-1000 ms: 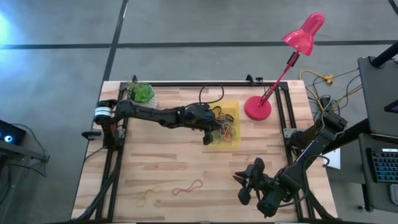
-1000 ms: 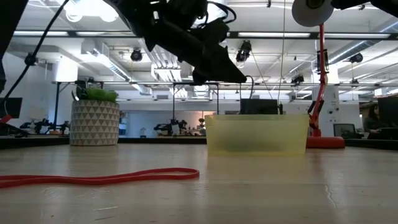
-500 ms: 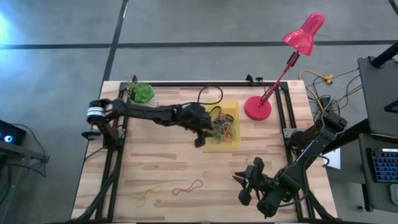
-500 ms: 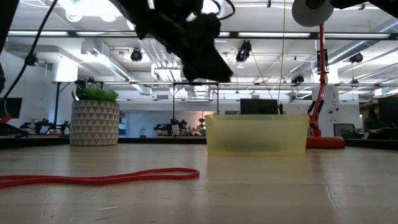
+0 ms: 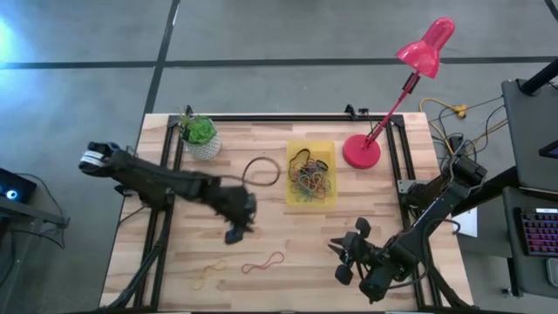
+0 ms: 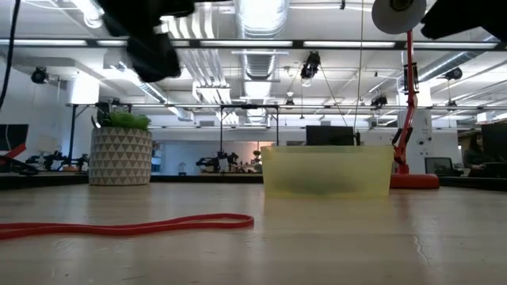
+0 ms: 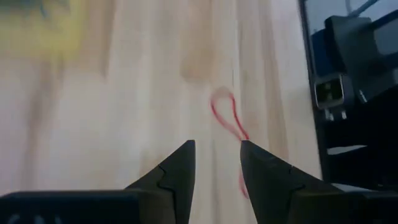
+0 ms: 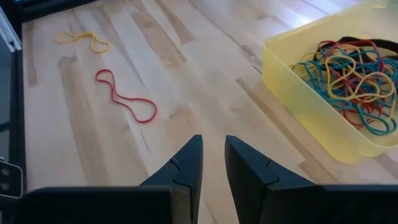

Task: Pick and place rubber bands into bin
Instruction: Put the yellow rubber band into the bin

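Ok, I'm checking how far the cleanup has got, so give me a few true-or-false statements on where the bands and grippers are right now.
1. Two rubber bands lie loose on the table: the red band and the yellow band. True.
2. The bin is empty. False: it holds a tangle of coloured bands.
3. The left gripper is over the bin. False: it is above bare wood, between the bin and the red band.
4. The right gripper holds a band. False: nothing is between its fingers.
5. A red lamp stands beside the bin. True.
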You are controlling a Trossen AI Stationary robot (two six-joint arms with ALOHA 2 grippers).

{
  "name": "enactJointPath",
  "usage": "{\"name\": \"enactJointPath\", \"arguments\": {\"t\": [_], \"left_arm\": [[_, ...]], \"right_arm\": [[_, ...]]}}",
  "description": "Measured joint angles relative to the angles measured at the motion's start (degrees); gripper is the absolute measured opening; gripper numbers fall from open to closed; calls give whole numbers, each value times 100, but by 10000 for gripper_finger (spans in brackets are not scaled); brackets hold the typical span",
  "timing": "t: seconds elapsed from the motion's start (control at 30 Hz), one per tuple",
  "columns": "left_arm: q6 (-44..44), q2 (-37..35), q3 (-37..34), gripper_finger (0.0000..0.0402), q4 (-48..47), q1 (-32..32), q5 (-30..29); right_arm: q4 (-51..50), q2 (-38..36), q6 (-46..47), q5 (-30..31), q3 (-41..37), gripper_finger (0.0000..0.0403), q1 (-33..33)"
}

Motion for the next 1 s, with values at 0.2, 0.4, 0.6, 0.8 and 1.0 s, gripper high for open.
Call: {"name": "enactJointPath", "arguments": {"t": [0.2,0.4,0.6,0.8,1.0], "left_arm": [[-2057,-523,-897,111,-42,-1348,-659],[-3942,-502,-1252,111,-143,-2635,-1191],[-4955,-16,-1120,111,-583,-3391,-1308],[-4979,639,-925,111,-671,-3643,-1180],[-4938,1061,-790,119,-669,-3694,-980]], "right_arm": [[151,0,56,0,-195,59,-1],[263,0,5,-2,-232,59,-1],[413,0,-84,-2,-240,59,-1],[454,0,-122,-2,-241,59,-1],[472,0,-114,-4,-241,59,-1]]}}
